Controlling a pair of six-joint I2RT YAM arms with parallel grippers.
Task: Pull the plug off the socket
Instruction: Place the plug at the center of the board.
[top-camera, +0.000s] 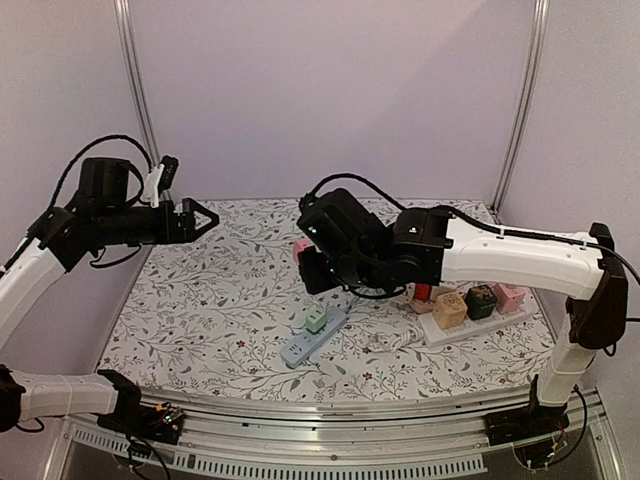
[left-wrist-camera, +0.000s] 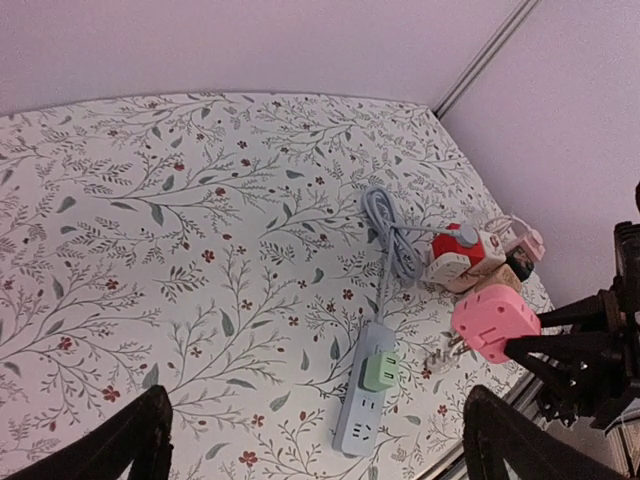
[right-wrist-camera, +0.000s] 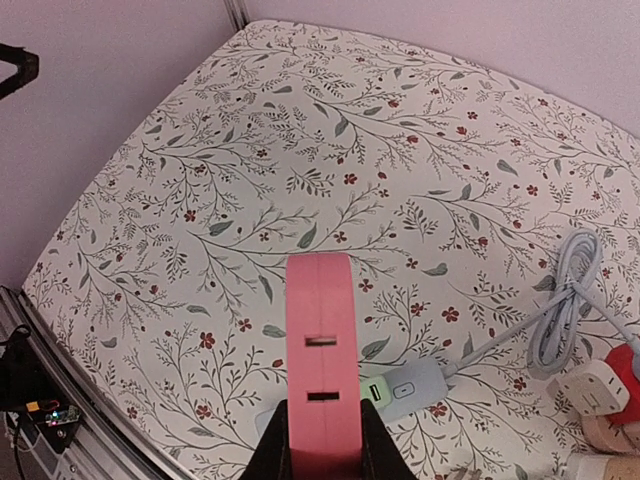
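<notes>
White floral table cloth (top-camera: 220, 300) fills the middle of the top view. Right arm reaches in from right of frame toward centre; right gripper (right-wrist-camera: 320, 440) is clamped on the pink plug (right-wrist-camera: 320, 350), one finger on each flat side. The plug is held up in the air, clear of the power strip (top-camera: 300, 348), which lies flat at lower centre, just below and right of it in that view. Judged from this, the pull looks done: pink plug is off the socket. What's left is likely setting it down. A green plug (top-camera: 316, 321) sits in the strip; unclear if it counts for the task.

Left gripper (top-camera: 200, 218) hovers at upper left of the top view, fingers wide apart, holding nothing.

Hard to tell:
- pink plug's prongs not clearly seen in any view
- near end of the strip is hidden behind the plug in the right wrist view
- left fingertips cut off at the bottom edge of the left wrist view
</notes>
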